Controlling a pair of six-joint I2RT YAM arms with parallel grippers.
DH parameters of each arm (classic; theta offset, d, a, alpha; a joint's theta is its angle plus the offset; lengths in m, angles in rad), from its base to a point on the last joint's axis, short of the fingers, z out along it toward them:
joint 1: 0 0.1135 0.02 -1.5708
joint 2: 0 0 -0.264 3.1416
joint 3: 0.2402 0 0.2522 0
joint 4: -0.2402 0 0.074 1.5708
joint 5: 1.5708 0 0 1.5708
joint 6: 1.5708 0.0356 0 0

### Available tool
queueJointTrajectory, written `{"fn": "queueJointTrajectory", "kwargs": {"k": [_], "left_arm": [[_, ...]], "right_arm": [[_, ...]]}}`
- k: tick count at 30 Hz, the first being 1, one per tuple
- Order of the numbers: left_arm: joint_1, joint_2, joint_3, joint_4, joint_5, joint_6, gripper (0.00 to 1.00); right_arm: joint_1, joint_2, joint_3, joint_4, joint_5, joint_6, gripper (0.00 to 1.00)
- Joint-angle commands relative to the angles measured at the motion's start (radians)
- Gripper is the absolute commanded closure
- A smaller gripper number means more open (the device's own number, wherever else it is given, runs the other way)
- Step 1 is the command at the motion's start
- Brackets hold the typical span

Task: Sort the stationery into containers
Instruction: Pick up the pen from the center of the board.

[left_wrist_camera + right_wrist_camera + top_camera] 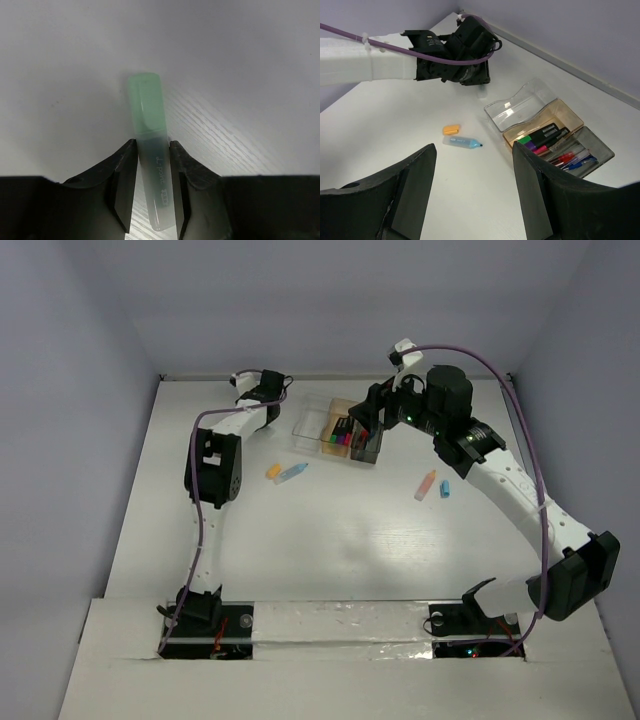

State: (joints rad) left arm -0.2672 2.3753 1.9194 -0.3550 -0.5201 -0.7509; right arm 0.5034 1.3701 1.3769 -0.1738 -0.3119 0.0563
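We are at the pick-up: our left gripper (152,150) pinches the green marker (147,105), which lies on the table (240,75) left of the boxes. Our right gripper (474,152) hangs wide and empty. Next, we judge, comes a lift and carry to the tan-orange box (570,116).

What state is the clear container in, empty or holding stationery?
Empty: the clear container shows only bare floor and walls in the right wrist view.

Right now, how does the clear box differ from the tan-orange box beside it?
The clear box looks empty; the tan-orange box holds several markers. The clear box is colourless; the tan-orange box is tinted. Both are open, rectangular plastic boxes, standing side by side.
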Motion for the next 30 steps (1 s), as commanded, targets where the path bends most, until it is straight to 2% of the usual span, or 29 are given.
{"fn": "queueJointTrajectory", "kwargs": {"k": [1,2,3,5,9,11,13,18,21,22,30], "left_arm": [[0.013,0.012,0.015,-0.047,-0.034,0.068,0.74],[0.013,0.006,0.003,-0.029,-0.029,0.079,0.77],[0.013,-0.010,-0.005,-0.021,-0.026,0.085,0.90],[0.013,-0.040,-0.031,0.010,-0.029,0.104,1.00],[0.013,-0.192,-0.123,0.134,0.012,0.159,1.00],[0.013,-0.307,-0.209,0.245,0.089,0.197,1.00],[0.000,-0.398,-0.247,0.277,0.138,0.209,1.00],[-0.087,-0.533,-0.362,0.379,0.175,0.294,1.00],[-0.133,-0.559,-0.396,0.428,0.238,0.317,1.00],[-0.144,-0.556,-0.401,0.444,0.299,0.324,1.00],[-0.202,-0.426,-0.277,0.395,0.448,0.404,1.00]], "right_arm": [[-0.005,0.007,0.001,0.046,-0.012,0.005,0.32],[-0.005,0.007,0.001,0.045,-0.010,0.007,0.32],[-0.005,0.007,-0.001,0.045,-0.009,0.008,0.32],[-0.005,0.003,-0.004,0.048,-0.010,0.016,0.32],[-0.005,-0.015,-0.025,0.079,-0.004,0.031,0.32],[-0.005,-0.020,-0.030,0.080,0.007,0.037,0.32],[-0.005,-0.029,-0.036,0.089,0.016,0.040,0.32],[-0.005,-0.036,-0.042,0.092,0.030,0.040,0.32],[-0.005,-0.036,-0.041,0.091,0.037,0.042,0.32],[-0.005,-0.036,-0.041,0.092,0.036,0.043,0.32],[-0.005,-0.040,-0.042,0.088,0.057,0.039,0.32]]}}
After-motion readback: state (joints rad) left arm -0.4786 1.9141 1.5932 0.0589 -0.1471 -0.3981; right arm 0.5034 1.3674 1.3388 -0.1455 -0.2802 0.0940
